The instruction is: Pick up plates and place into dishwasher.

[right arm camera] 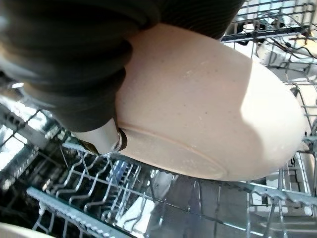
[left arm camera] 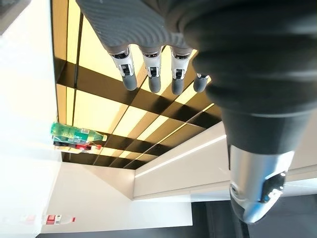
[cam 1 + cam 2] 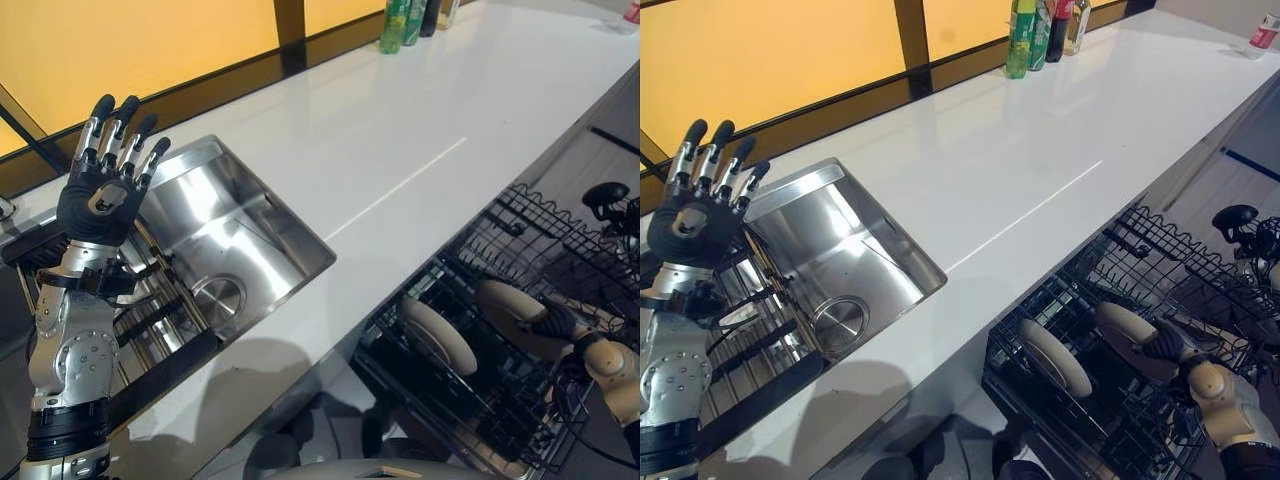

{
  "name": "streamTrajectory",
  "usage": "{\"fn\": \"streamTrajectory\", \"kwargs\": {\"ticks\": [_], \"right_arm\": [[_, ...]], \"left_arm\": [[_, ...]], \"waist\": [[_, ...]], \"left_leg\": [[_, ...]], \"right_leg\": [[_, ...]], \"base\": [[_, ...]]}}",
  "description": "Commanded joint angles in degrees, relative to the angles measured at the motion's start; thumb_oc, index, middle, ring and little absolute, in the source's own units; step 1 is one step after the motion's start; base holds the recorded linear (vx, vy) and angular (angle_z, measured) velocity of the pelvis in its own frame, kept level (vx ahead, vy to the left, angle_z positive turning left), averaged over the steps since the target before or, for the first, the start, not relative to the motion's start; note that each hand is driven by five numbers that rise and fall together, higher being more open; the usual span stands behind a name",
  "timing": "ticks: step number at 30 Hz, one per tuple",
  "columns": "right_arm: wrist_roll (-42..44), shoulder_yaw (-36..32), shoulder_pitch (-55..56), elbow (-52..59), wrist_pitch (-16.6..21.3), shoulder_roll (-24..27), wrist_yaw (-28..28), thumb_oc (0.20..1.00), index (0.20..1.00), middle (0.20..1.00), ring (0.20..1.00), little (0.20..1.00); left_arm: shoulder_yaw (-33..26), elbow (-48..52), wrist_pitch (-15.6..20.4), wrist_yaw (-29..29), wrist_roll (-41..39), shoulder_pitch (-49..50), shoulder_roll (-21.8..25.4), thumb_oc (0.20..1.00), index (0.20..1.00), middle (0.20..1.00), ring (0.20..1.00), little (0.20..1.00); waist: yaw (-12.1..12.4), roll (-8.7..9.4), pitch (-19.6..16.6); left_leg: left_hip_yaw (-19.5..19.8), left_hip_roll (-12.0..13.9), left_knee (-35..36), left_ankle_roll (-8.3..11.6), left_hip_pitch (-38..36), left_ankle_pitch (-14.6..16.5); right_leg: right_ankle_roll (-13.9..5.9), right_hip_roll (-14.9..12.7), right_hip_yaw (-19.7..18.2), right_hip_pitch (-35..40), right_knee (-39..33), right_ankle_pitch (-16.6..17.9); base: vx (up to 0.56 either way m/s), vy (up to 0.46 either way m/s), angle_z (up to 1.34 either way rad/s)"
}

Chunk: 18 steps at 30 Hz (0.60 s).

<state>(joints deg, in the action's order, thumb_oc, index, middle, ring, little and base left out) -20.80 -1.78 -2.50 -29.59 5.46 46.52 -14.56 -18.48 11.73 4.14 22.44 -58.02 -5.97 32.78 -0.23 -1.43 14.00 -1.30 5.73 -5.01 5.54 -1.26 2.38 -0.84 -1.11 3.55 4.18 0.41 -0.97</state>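
Over the open dishwasher's black wire rack [image 3: 520, 228] my right hand [image 3: 562, 323] is shut on a beige plate [image 3: 508, 312], held on edge low among the tines. In the right wrist view the plate [image 1: 208, 124] lies against the hand's dark cover, with my thumb [image 1: 101, 140] on its rim, just above the rack [image 1: 99, 191]. A second beige plate [image 3: 440, 336] stands upright in the rack to the left. My left hand [image 3: 100, 190] is raised above the sink's left side, open and holding nothing.
A steel sink [image 3: 235, 250] is set into the white counter [image 3: 400, 130], with a slatted drainer [image 3: 150, 312] at its left. Bottles [image 3: 402, 25] stand at the counter's far end. A dark round item [image 3: 605, 195] sits at the rack's right.
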Motion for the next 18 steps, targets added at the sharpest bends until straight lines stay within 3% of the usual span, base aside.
{"fn": "streamTrajectory", "kwargs": {"ticks": [1,7,12,18], "right_arm": [[-0.1,5.5,-1.3,-2.6,2.2,3.9,-1.6,0.2,0.2,0.2,0.2,0.2],[2.9,11.6,-4.9,-6.7,2.6,2.8,0.3,0.2,0.2,0.2,0.2,0.2],[7.2,17.6,-12.9,-10.7,1.4,3.0,3.6,0.2,0.2,0.2,0.2,0.2],[9.3,21.2,-18.7,-16.1,1.7,1.7,8.0,0.2,0.2,0.2,0.2,0.2]], "left_arm": [[4.0,-1.7,1.6,-0.6,0.8,-3.2,2.0,1.0,1.0,1.0,1.0,1.0],[6.5,-2.4,3.2,-2.0,1.3,-4.9,2.5,1.0,1.0,1.0,1.0,1.0],[9.8,-3.1,8.1,-4.2,-0.3,-9.5,4.0,1.0,1.0,1.0,1.0,1.0],[11.5,-3.1,10.0,-7.0,-0.8,-13.8,4.7,1.0,1.0,1.0,1.0,1.0]], "waist": [[1.9,-1.7,-3.6],[2.5,-3.27,-1.0],[2.4,-6.53,3.8],[2.1,-9.08,7.0]], "left_leg": [[3.0,1.2,-2.6,1.71,10.2,-4.7],[4.0,0.6,-5.1,1.91,14.2,-5.3],[4.3,-0.7,-6.6,1.79,19.6,-6.4],[3.6,-1.9,-6.5,1.22,21.7,-7.0]], "right_leg": [[-2.08,-1.4,1.3,-3.9,13.8,-9.6],[-1.87,-2.0,1.2,-7.2,17.0,-10.0],[-1.35,-2.6,0.6,-13.6,21.6,-10.8],[-0.84,-3.0,0.0,-17.5,24.2,-11.5]], "base": [[0.07,-0.022,-0.01],[-0.04,-0.001,0.01],[-0.26,0.087,0.02],[-0.14,0.076,-0.02]]}}
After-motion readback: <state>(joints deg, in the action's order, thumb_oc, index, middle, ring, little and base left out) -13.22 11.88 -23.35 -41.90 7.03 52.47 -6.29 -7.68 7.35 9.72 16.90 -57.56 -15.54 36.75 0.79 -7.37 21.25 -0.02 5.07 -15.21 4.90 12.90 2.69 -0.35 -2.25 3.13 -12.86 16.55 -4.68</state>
